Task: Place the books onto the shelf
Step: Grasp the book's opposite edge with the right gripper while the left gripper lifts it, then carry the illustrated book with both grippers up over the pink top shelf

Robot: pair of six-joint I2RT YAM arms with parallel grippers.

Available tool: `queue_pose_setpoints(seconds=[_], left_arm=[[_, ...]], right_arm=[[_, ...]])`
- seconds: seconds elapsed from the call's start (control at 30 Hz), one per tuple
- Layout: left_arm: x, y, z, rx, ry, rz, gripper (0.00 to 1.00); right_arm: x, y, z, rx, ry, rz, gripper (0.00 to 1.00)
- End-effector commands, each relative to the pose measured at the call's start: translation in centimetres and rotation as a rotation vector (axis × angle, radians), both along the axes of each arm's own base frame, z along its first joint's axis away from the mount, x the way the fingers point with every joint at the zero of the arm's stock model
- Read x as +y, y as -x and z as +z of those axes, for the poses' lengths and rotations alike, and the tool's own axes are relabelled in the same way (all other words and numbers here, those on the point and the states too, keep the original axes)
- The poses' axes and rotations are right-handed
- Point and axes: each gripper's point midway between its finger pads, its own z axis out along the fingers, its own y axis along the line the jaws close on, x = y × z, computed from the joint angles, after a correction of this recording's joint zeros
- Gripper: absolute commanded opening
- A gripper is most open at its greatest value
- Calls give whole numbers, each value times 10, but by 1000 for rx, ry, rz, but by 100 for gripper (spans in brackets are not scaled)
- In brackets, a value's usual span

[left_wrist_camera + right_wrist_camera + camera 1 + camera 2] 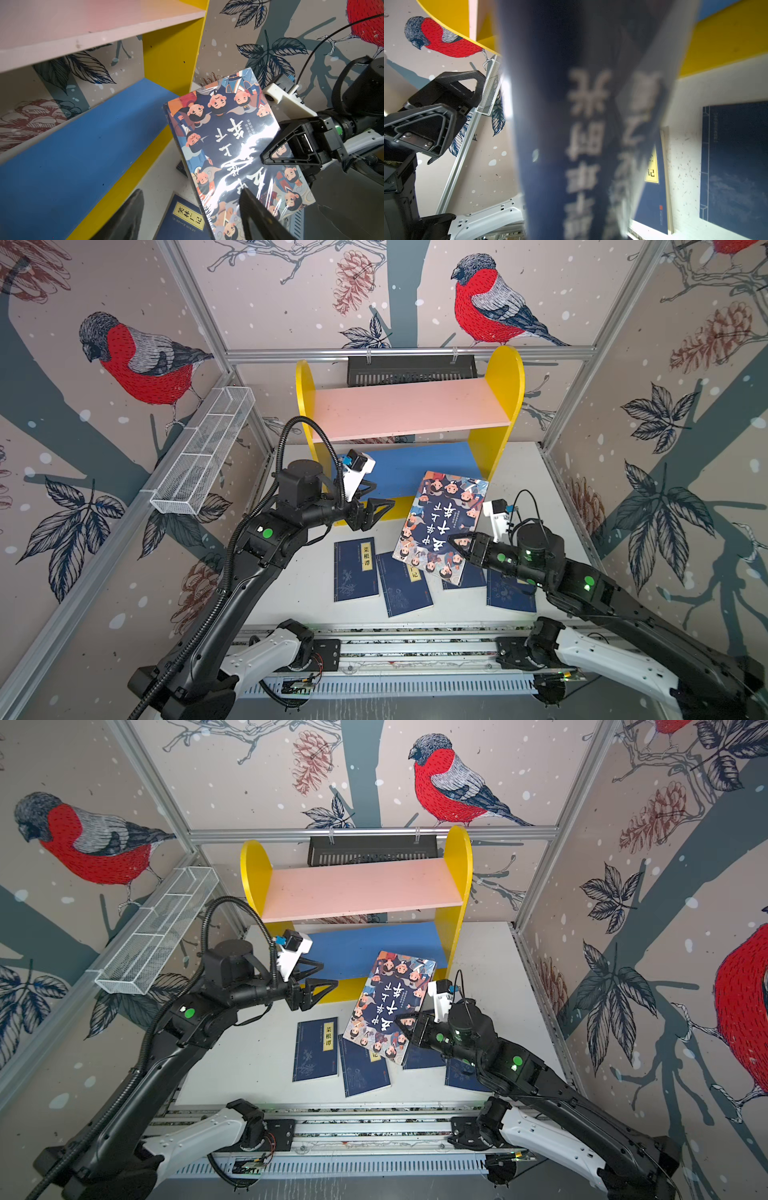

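Four thin books (355, 568) are lying flat; right pincer (459, 545) is clenching the big book (440, 518), left pincer (380, 495) is gaping. Needs uprighting before entering the shelf (505, 381).

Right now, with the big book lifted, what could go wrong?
The right end effector grips the colourful book only near one edge, and its wrap is glossy: it may slip. Its far corner is close to the shelf's yellow side panel and may catch. The open left end effector stands nearby.
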Motion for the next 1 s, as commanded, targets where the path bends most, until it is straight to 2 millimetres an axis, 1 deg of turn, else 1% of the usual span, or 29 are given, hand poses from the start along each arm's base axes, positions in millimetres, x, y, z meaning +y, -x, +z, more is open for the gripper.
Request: queue_pose_setpoints(seconds=[0.0, 0.13, 0.2, 0.3, 0.37, 0.47, 0.63, 0.7, 0.87, 0.97], left_arm=[[8, 6, 12, 5, 28, 13, 73], [14, 3, 18, 18, 76, 22, 73], [13, 6, 21, 15, 98, -21, 73], [14, 6, 27, 18, 118, -28, 73], [18, 5, 32, 17, 130, -21, 73], [23, 6, 36, 15, 152, -13, 73], [28, 6, 40, 18, 174, -2, 73], [30, 7, 41, 18, 184, 0, 73], [32, 8, 37, 25, 208, 3, 73], [32, 8, 33, 39, 231, 1, 73]], right_arm=[[13, 5, 62, -194, -85, 94, 3], [21, 14, 102, -287, -106, 181, 3], [23, 15, 124, -334, -113, 198, 3], [22, 13, 154, -391, -130, 191, 3], [22, 8, 168, -411, -137, 176, 3], [21, -4, 185, -436, -162, 141, 3], [10, -31, 208, -460, -227, 43, 3], [6, -38, 219, -478, -265, 28, 3], [6, -60, 238, -487, -334, -12, 2], [8, -69, 248, -490, -394, -36, 2]])
